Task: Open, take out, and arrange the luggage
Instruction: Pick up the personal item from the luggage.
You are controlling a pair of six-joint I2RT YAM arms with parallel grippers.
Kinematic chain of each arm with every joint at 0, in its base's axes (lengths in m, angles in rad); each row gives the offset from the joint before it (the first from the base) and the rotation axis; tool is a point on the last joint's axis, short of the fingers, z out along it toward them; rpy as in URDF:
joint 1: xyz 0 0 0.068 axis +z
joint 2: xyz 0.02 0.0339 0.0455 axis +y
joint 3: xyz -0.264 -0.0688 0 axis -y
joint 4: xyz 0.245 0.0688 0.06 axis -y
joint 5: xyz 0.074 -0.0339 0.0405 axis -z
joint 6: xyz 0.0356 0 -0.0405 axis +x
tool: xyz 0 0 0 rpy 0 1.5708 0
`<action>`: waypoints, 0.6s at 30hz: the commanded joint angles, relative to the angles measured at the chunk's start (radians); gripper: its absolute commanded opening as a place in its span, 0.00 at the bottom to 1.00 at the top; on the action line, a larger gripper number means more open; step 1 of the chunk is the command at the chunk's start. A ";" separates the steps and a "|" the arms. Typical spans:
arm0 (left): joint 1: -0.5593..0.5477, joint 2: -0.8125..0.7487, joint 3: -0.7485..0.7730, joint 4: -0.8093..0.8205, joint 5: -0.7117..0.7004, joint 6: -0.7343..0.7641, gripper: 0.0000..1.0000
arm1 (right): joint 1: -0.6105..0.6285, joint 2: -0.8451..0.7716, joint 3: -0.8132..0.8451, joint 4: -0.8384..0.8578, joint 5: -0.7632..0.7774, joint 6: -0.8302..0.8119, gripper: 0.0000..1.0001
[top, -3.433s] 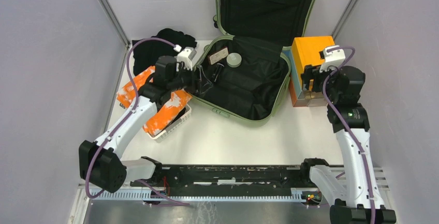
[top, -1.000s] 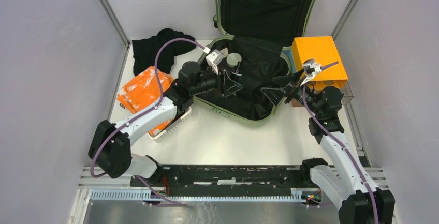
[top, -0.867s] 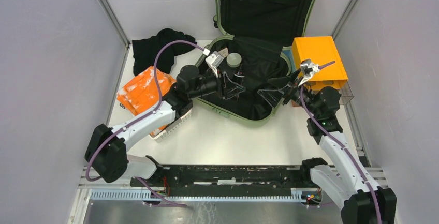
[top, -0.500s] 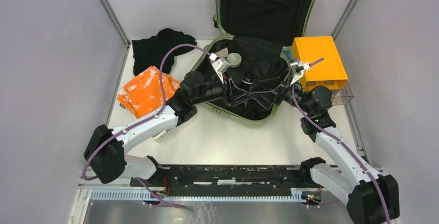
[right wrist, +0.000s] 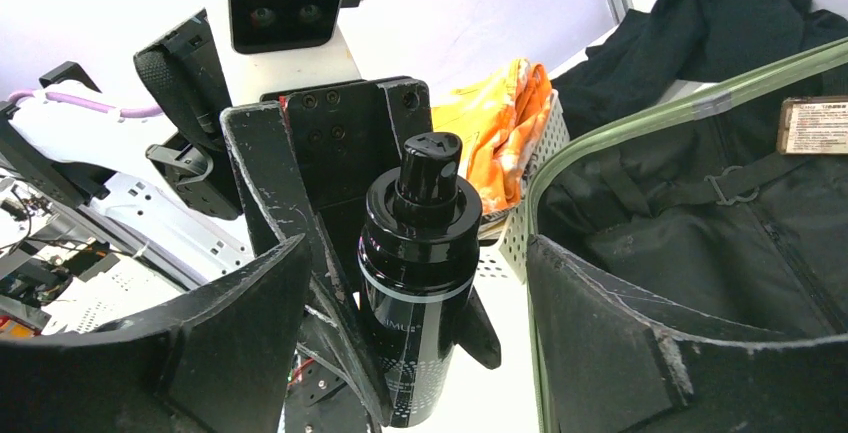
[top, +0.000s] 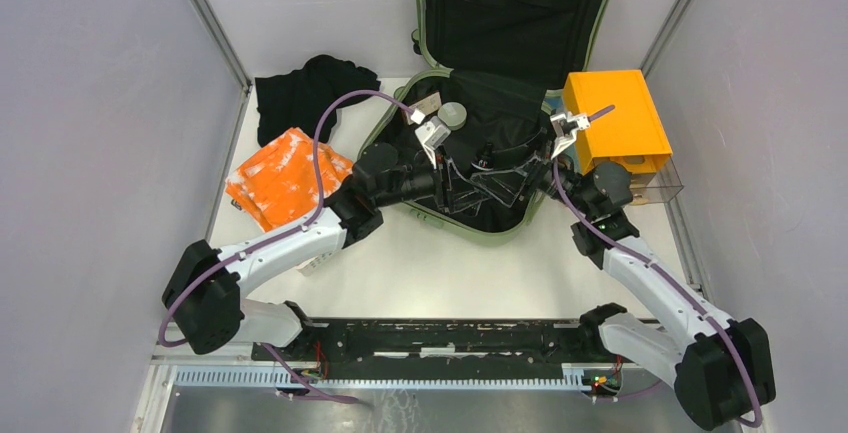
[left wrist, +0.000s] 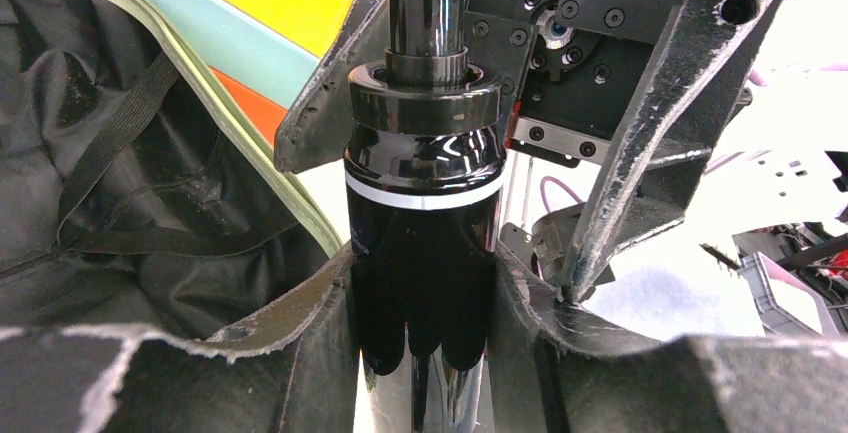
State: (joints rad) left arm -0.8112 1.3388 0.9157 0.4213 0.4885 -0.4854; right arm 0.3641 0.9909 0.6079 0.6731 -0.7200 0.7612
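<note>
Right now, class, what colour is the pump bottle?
The pump bottle is glossy black with a white band; left wrist view.

Pump bottle [left wrist: 424, 253]: glossy black, smooth, mirror-like highlights, 1 white band. On left gripper [left wrist: 424, 298], fingers [left wrist: 250, 353] matt black, edges scuffed grey and rough. The luggage [top: 510, 13]: smooth sage-green shell, matt black woven lining. The basket [right wrist: 530, 193]: white perforated plastic. The box [top: 615, 118]: matt orange.

White table [top: 450, 273] is used as the base. An open green suitcase [top: 510, 13] is set at far middle, lid stood up. Black cloth [top: 300, 93] is heaped far left. A white basket [right wrist: 548, 148] topped with orange-and-white cloth [top: 285, 178] is placed at left. An orange box [top: 615, 118] and clear container [top: 660, 183] are seen just right of the suitcase.
</note>
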 commanded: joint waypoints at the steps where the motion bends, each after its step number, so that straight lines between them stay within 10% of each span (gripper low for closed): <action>1: -0.006 -0.035 0.015 0.088 -0.011 -0.012 0.03 | 0.029 0.010 0.053 0.034 0.019 -0.010 0.81; 13: -0.011 -0.051 0.005 0.091 0.008 -0.009 0.06 | 0.055 0.027 0.069 0.056 0.029 0.003 0.64; 18: -0.013 -0.061 0.005 0.091 0.012 -0.011 0.08 | 0.060 0.026 0.070 0.056 0.030 -0.001 0.31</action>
State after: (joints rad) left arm -0.8169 1.3243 0.9092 0.4229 0.4976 -0.4850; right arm 0.4126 1.0180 0.6323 0.6796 -0.6933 0.7643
